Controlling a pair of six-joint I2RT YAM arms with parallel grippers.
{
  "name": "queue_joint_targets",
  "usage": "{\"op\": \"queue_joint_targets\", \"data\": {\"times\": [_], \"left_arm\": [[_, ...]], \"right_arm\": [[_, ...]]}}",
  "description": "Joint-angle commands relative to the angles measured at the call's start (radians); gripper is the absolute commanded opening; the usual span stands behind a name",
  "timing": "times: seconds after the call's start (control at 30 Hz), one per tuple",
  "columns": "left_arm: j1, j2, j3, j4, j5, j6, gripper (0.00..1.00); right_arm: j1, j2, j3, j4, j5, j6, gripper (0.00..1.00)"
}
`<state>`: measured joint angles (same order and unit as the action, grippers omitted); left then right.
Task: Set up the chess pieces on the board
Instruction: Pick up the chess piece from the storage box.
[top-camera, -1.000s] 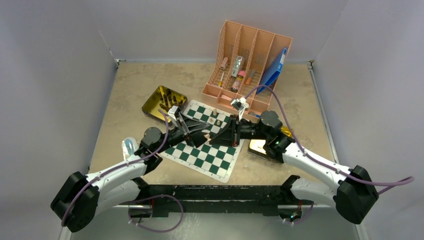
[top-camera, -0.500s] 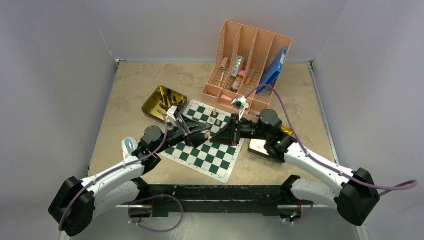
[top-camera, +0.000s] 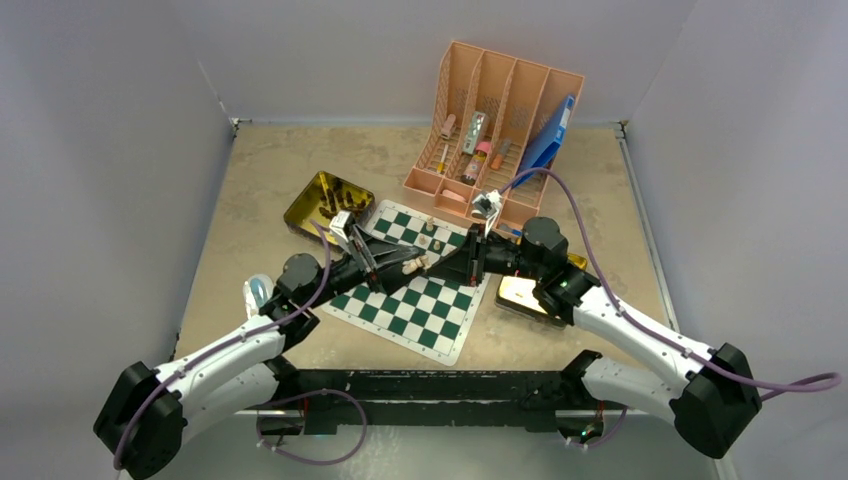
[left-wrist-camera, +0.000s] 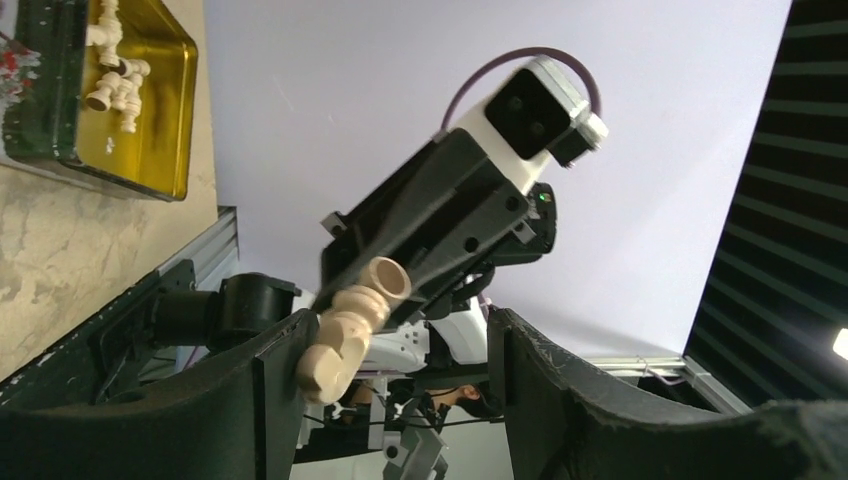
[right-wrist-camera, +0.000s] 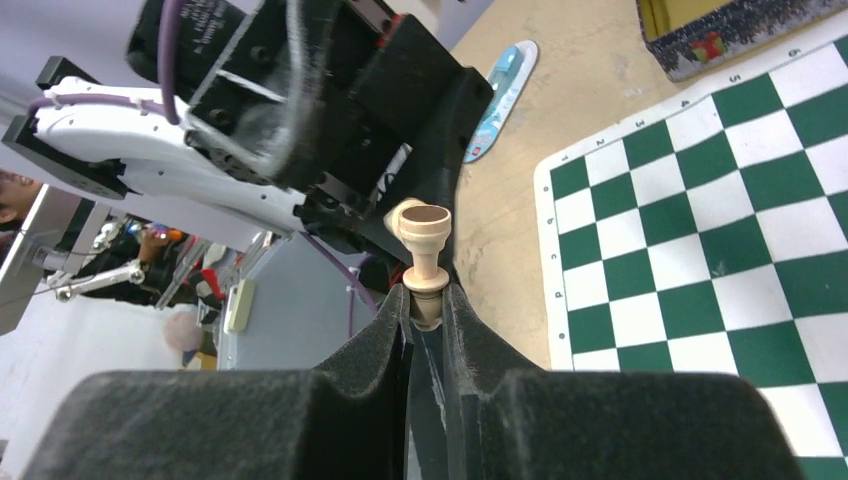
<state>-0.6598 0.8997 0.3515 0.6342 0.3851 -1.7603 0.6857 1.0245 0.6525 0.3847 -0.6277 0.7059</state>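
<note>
One tan chess piece (right-wrist-camera: 424, 243) clamped in right tool (right-wrist-camera: 427, 300) — left tool (left-wrist-camera: 395, 345) apart; board (right-wrist-camera: 690, 210) border shows 5, 6.

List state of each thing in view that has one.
left tool: open, straddling tan piece
right tool: shut on tan piece
tan piece: gripped by its top, base outward
board: flat, few standing pieces near far edge
gold tin: open, loose pieces lying inside
</note>
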Motion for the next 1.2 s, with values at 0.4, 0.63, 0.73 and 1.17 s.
{"op": "queue_joint_targets", "data": {"times": [0.4,0.63,0.73,1.17], "left_arm": [[-0.002,-0.051,0.030,0.044,-0.018,0.050,0.60],[-0.001,-0.087,0.001,-0.010,-0.033,0.069,0.62],[-0.001,-0.101,0.012,-0.066,-0.040,0.157,0.62],[-0.002,-0.092,0.051,-0.110,0.013,0.393,0.60]], "right_arm": [[-0.017,-0.028,-0.014,0.029,0.014,0.037,0.00],[-0.024,-0.039,-0.021,0.044,0.019,0.069,0.00],[-0.026,-0.045,-0.041,0.094,-0.009,0.109,0.00],[-0.028,-0.047,-0.033,0.099,0.002,0.158,0.00]]}}
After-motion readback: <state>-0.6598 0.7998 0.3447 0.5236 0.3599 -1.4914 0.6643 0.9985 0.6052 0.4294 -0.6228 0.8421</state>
